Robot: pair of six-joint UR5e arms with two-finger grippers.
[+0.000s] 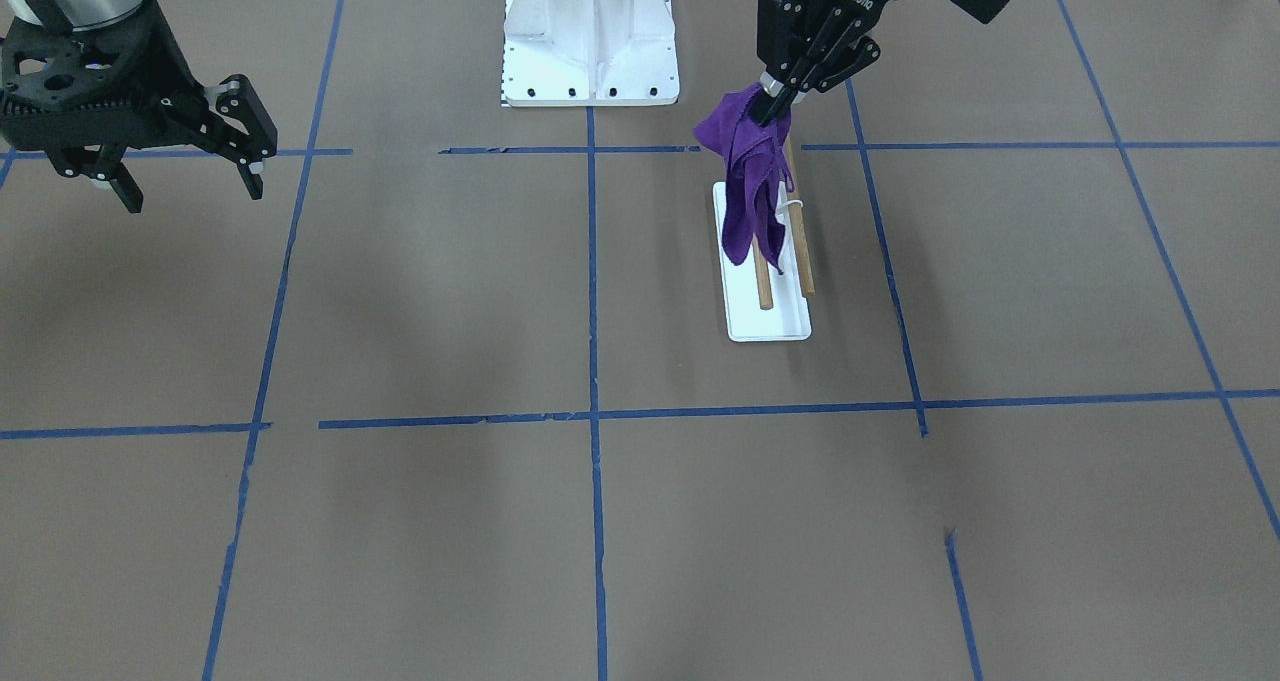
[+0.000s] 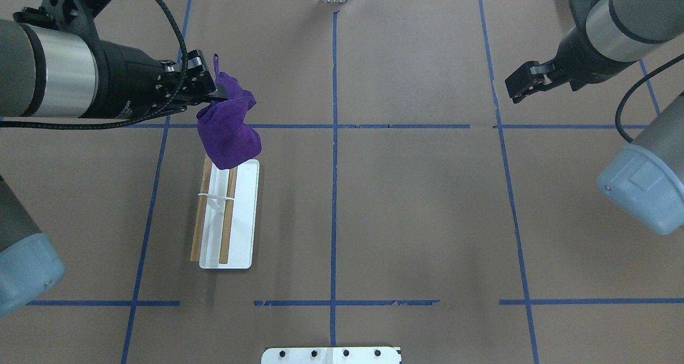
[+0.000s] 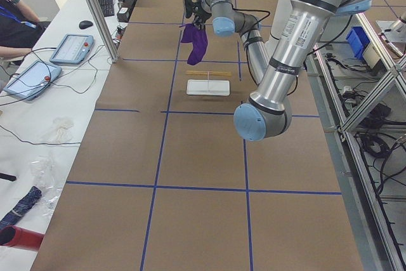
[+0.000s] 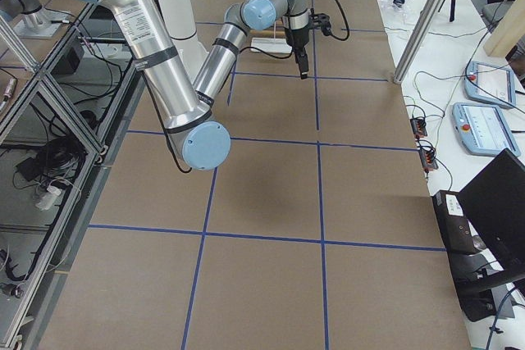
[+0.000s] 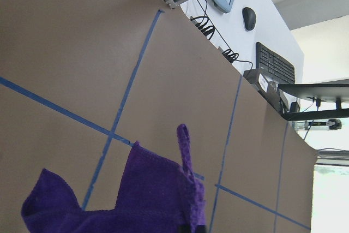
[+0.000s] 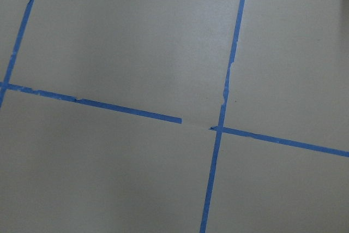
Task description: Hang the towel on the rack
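the left gripper (image 2: 212, 92) is pinched tight on an upper corner of the towel (image 2: 230, 137). the cloth hangs free in a loose bunch above the rack (image 2: 235, 260), held high, i judge, so the hem can be trailed over a dowel and fall on either side. whether the lowest fold already brushes the dowels (image 2: 228, 219) i can't tell: the two fixed views disagree on which end of the rack it hangs over.

the towel is purple and plush, soft and creased, with a thin sewn loop (image 5: 184, 151) standing up beside the grip. the rack is hard and plain. it has a flat white rectangular base (image 2: 247, 203) with rounded corners, a slim white upright (image 1: 790, 207), and two round brown wooden dowels running parallel along the base.

well to the right of the rack, the right gripper (image 1: 190, 186) hangs over the brown paper of the table (image 2: 417, 209). its fingers are spread wide and hold nothing. it is likely kept away there so it won't foul the hanging.
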